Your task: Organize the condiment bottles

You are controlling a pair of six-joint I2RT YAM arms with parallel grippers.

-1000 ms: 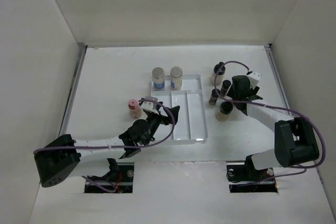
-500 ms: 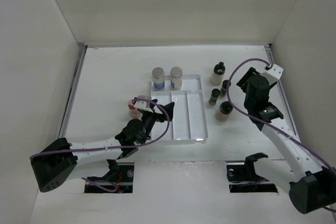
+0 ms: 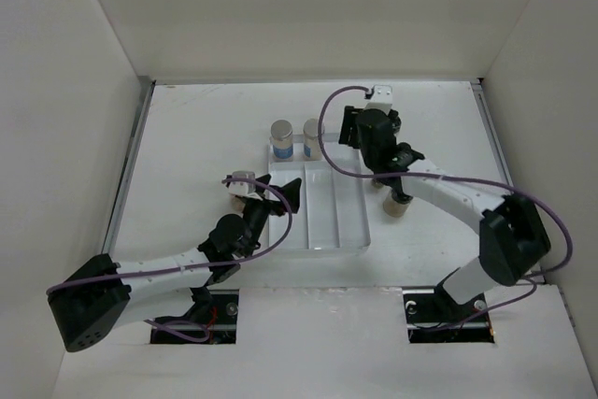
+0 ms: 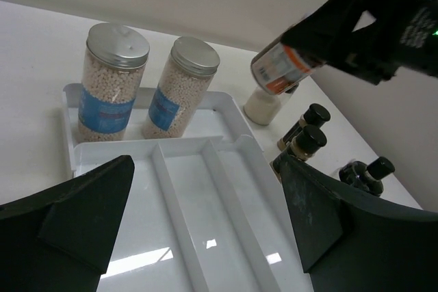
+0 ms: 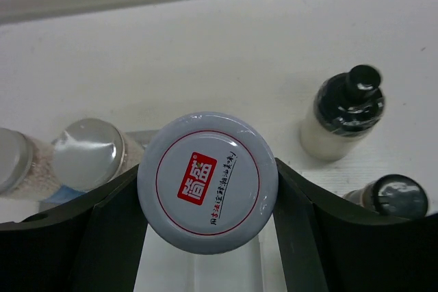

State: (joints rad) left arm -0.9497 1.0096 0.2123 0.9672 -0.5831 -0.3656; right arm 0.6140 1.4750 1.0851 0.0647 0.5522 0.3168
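My right gripper (image 3: 374,140) is shut on a jar with a white, red-logo lid (image 5: 207,181) and holds it in the air above the far right corner of the white divided tray (image 3: 341,210). The jar also shows in the left wrist view (image 4: 282,66). Two silver-lidded cylinders (image 3: 281,138) (image 3: 313,137) stand in the tray's far compartment. A cream black-capped bottle (image 5: 341,120) and small dark black-capped bottles (image 4: 306,146) stand right of the tray. A pinkish-lidded jar (image 3: 241,185) stands left of it. My left gripper (image 4: 205,169) is open and empty over the tray's near left part.
The tray's long compartments (image 4: 205,196) hold nothing. A wider dark-lidded jar (image 3: 400,201) stands right of the tray under my right arm. White walls close the table at the back and both sides.
My right arm has swung left, from the right of the loose bottles to above the tray's far right corner. My left gripper has edged left over the tray.
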